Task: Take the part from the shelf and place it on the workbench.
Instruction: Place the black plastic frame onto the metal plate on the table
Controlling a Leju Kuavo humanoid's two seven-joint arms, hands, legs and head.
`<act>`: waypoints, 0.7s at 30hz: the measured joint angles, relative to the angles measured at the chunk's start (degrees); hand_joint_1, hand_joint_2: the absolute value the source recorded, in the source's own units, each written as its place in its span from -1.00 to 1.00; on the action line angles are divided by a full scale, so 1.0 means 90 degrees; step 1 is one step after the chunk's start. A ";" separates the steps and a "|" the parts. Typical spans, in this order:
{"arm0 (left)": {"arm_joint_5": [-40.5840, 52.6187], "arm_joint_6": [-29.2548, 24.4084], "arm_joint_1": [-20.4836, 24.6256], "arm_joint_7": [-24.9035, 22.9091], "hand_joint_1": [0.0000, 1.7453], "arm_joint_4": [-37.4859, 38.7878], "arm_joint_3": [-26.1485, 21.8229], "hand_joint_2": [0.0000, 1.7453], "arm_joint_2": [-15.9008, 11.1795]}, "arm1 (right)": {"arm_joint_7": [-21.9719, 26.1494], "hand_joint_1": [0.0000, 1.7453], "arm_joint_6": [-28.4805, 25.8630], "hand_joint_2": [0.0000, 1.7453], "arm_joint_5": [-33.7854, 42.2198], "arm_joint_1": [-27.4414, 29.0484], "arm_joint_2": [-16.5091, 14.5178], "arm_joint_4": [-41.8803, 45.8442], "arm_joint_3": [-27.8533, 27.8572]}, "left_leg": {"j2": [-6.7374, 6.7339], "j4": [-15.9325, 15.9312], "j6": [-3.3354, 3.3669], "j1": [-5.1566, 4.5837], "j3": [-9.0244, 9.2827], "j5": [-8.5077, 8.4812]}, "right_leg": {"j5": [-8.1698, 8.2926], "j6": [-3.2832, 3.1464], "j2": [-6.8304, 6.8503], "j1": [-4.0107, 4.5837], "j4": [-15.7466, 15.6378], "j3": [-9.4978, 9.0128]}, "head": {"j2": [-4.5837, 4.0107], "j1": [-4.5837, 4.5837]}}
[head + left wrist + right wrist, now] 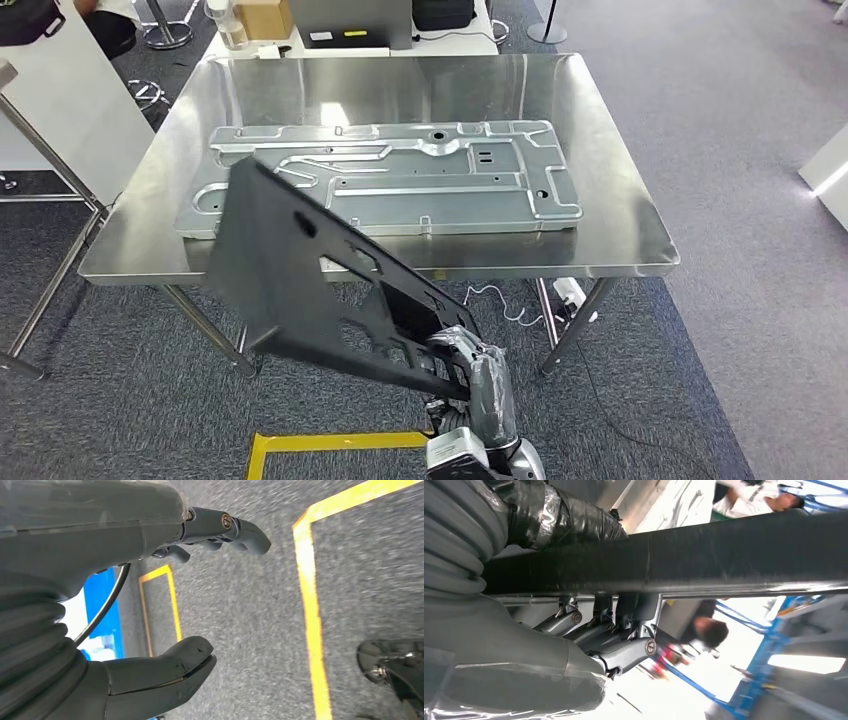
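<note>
Right hand: right hand (478,372) came in low in the head view, wrapped in clear film at the wrist, its fingers (624,652) closed around the near edge of the black part; the right wrist view showed them curled tight under that edge.
Black part: black part (320,285), a flat dark panel with several cut-outs, was held tilted, its far corner raised over the near edge of the workbench and overlapping the grey panel from the camera's angle; whether it touched either could not be told.
Left hand: left hand (150,605) hung over the carpet, thumb (165,672) and fingers well apart, holding nothing.
Floor: grey carpet (120,400) carried yellow tape lines (330,442) just in front of the robot; a white cable (500,300) trailed under the workbench.
Workbench: stainless steel workbench (620,220) stood ahead on slanted metal legs, its top shiny.
Grey panel: pressed grey metal panel (400,180) lay flat along the middle of the workbench top.
Far side: white table (440,45) stood beyond the workbench with a cardboard box (262,18) and a dark machine (350,20) on it.
</note>
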State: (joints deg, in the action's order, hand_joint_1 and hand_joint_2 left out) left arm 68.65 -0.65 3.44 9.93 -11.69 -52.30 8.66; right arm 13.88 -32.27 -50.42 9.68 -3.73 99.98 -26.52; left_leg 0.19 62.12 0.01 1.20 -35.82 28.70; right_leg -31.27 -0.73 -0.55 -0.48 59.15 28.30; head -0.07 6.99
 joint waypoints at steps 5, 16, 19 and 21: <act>0.0132 0.0050 0.0028 -0.0061 -1.00 0.0000 0.0030 1.00 -0.0002 | -0.0604 1.00 -0.0122 1.00 -0.1839 -0.0399 0.0009 -0.0163 0.0008 | 0.0020 -0.0167 0.0197 0.0015 0.0235 -0.0185 | -0.0093 0.0194 -0.0001 0.0019 0.0375 -0.0043 | 0.0000 0.0002; 0.0262 0.0082 0.0043 -0.0067 -1.00 0.0010 0.0057 1.00 0.0027 | -0.1140 1.00 -0.0130 1.00 -0.3010 -0.0719 0.0143 -0.0357 0.0013 | 0.0060 -0.0264 0.0222 -0.0064 0.0697 0.0215 | 0.0420 -0.0085 -0.0014 0.0198 0.0282 0.0892 | 0.0000 -0.0010; 0.0382 0.0108 0.0082 -0.0047 -1.00 0.0018 0.0092 1.00 0.0038 | -0.2209 1.00 0.0027 1.00 -0.4068 -0.1105 0.0441 -0.0510 -0.0074 | 0.0060 -0.0159 0.0116 -0.0093 0.0817 0.0147 | 0.0517 -0.0204 -0.0046 0.0185 0.0025 0.0677 | 0.0000 -0.0004; 0.0446 0.0120 0.0116 -0.0026 -1.00 0.0019 0.0128 1.00 0.0037 | -0.3208 1.00 0.0175 1.00 -0.4346 -0.1496 0.0825 -0.0691 -0.0278 | 0.0049 0.0188 0.0067 -0.0108 0.0714 0.0209 | 0.0543 -0.0218 -0.0020 0.0114 -0.0081 0.0482 | 0.0000 -0.0012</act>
State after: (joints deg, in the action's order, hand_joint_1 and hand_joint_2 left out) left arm 72.66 0.43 4.48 9.69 -11.52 -51.15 8.99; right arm -14.99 -30.70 -89.53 -3.78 3.69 93.76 -29.02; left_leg 0.63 63.82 0.62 0.23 -29.40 30.58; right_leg -26.38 -2.70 -0.73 0.55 58.42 32.64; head -0.07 6.88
